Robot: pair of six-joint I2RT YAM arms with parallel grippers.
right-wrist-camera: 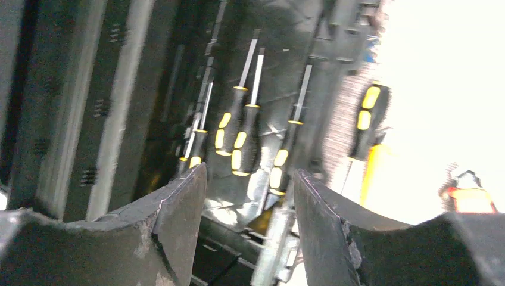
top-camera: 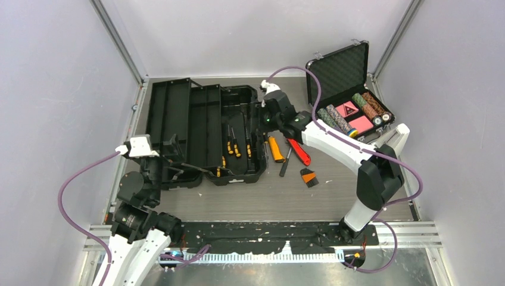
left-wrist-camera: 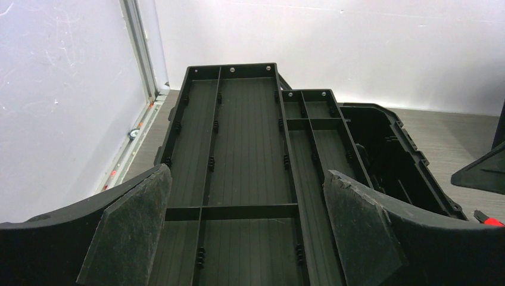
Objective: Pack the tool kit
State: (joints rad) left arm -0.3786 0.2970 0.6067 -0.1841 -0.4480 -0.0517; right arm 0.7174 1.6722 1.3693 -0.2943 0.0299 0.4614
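While the toolbox is laid open at the table's left-centre, 3 black sections are seen side by side: divided tray on the left, another in the middle, deep tub on the right. In the tub, yellow-and-black screwdrivers are lined up lengthwise. 4 are counted w/ certainty in the R wrist view; a 5th may be there, but that pic is blurred.

Outside the box, on the table just right of the tub, 5 loose tools are laid close together: 1 yellow-and-black screwdriver, 1 yellow-handled tool, 1 dark slim screwdriver, 1 red tool and 1 small orange-and-black piece. None is touched by either gripper.

The R gripper is held above the tub's right edge, pointed down at the screwdrivers. Its jaws are parted moderately & nothing is held btwn them. The L gripper is held high over the near end of both trays, jaws spread wide, nothing gripped. Both pads are seen w/ worn edges.

At the far right corner, 1 smaller case is stood open w/ its foam-lined lid up. 2 pink packs and several rows of chips are held in it. It is set well apart from the toolbox.
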